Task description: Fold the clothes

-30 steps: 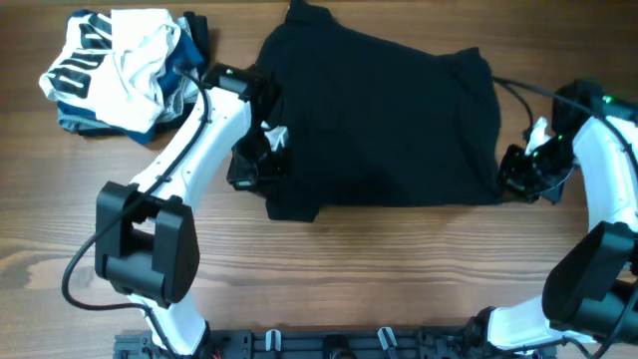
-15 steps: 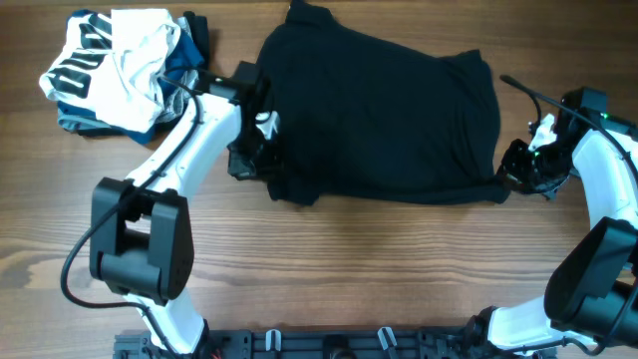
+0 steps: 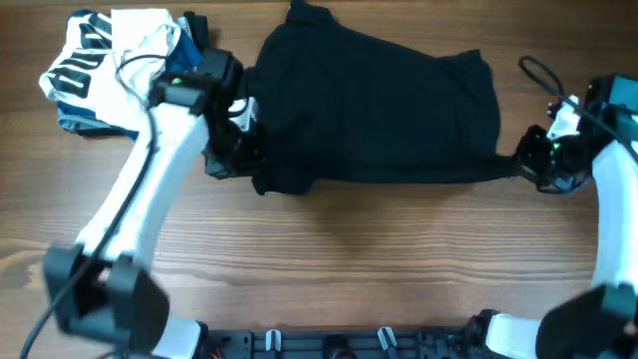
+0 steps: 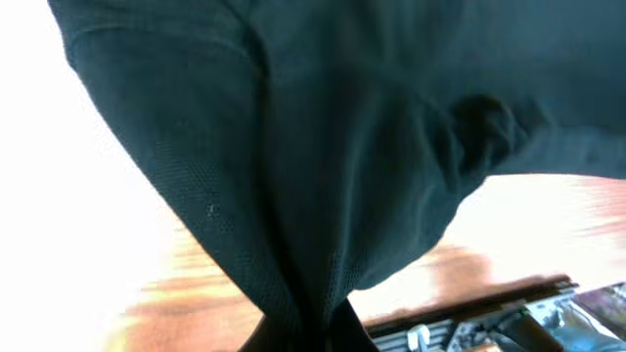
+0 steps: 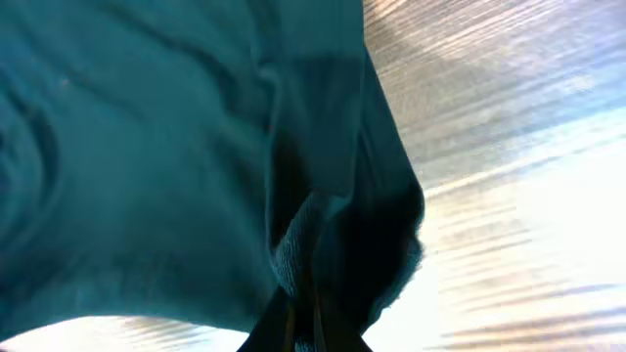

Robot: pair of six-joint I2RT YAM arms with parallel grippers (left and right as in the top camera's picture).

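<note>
The wooden surface [image 3: 349, 289] runs under both end effectors and out past them on every side. The shirt [image 3: 379, 110], black, is stretched between the two end effectors. Its near edge is pulled into a fairly straight line from one to the other. The rest lies spread on the surface beyond that line, away from the arm bases, with one side at the farthest edge.

A pile of clothes [image 3: 110, 70], white, blue and black, sits beyond the left end effector and to its outer side, apart from the shirt.

The left arm [image 3: 140, 209], white with black joints, reaches from the near edge of the surface to the shirt's left near corner. The right arm [image 3: 613, 199] bends in from the opposite side to the right near corner, with a thin black cable [image 3: 538, 72] looping just beyond its wrist.

The left end effector [image 3: 234, 155] is clamped on the shirt's corner. In the left wrist view the cloth gathers into a tight fold right at the fingertips and fans out wide away from them, with wood showing past its edge.

The right end effector [image 3: 538, 168] is likewise closed on the shirt. In the right wrist view a hemmed edge bunches into the pinch between its fingers, with bare wood showing to one side.
</note>
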